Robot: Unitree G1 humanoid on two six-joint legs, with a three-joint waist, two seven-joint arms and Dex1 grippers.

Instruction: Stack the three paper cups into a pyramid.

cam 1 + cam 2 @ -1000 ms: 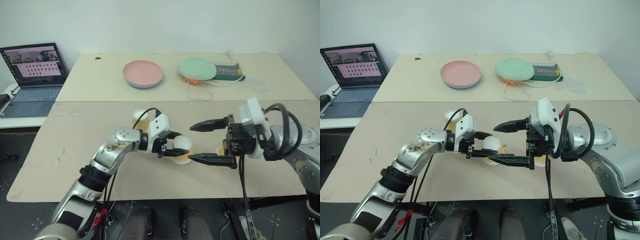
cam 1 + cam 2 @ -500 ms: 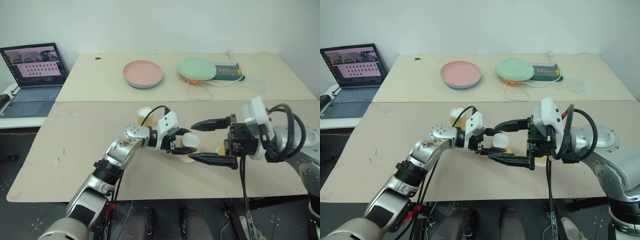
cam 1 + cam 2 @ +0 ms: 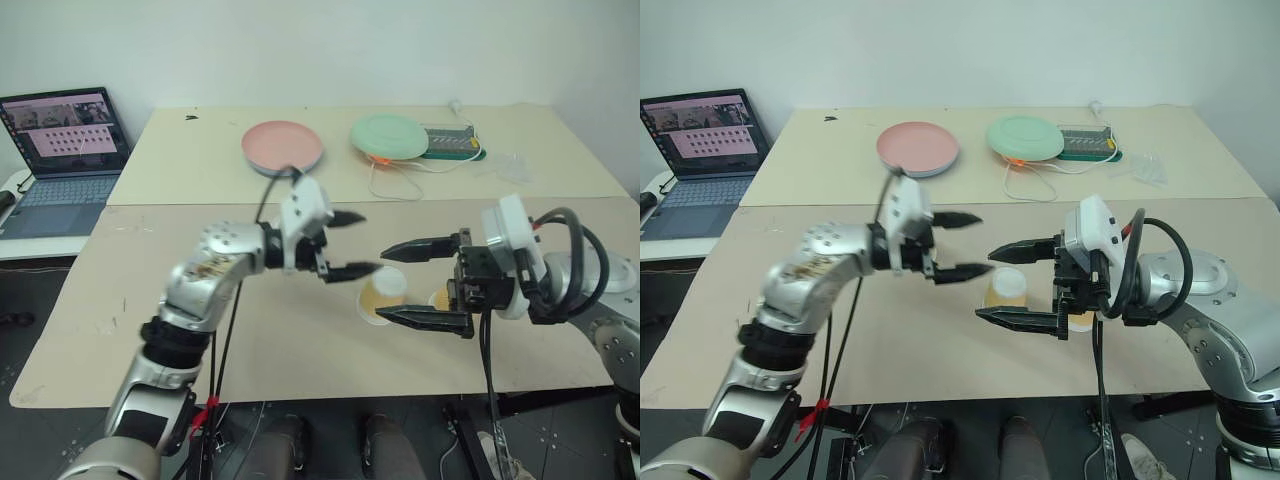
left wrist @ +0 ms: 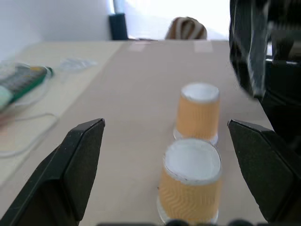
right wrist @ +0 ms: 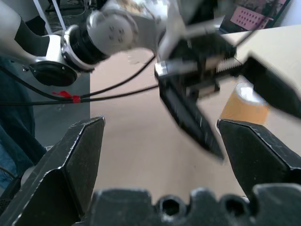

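Two paper cups stand upside down on the near table, tan sides and white ends up. One cup is below the fingertips of my right gripper, which is open and level. The other cup sits just to the right of it, half hidden by that gripper. The left wrist view shows the pair close together: the near cup and the far cup. My left gripper hangs open above and to the left of them, holding nothing. The third paper cup is hidden behind my left hand.
On the far table lie a pink plate, a green plate, a white cable and a small box. A laptop is open on a side table at the left.
My left gripper opened and let go of the cup it was carrying, then rose up and back to the left. That cup now stands on the table beside the other. The right gripper stayed still.
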